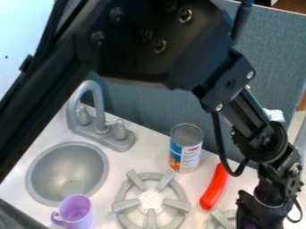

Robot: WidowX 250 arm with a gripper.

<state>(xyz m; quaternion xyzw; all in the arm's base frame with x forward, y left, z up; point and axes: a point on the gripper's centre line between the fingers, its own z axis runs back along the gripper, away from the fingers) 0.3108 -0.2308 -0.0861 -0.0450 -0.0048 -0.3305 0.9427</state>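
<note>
The black gripper (258, 219) hangs at the lower right of the camera view, to the right of the full grey stove burner (117, 206), the landmark here; whether it is released or clenched cannot be told. A small dark purple patch (251, 226) shows at it, on the bottom edge, too little to name. Just beside the gripper, right of the landmark burner, is part of a second burner (223, 218). A smooth orange-red sausage-shaped thing (214, 188) lies aslant on the white table (134, 162), right of the landmark burner. Behind that burner stands an upright food can (186, 150) with a blue and white label. To its left is a round grey sink (67, 172), with a grey faucet (99, 118) behind the basin. A light purple cup (75, 211) with a handle stands left of the burner, near the sink's front rim. A blue-grey panel (140, 105) rises behind everything.
</note>
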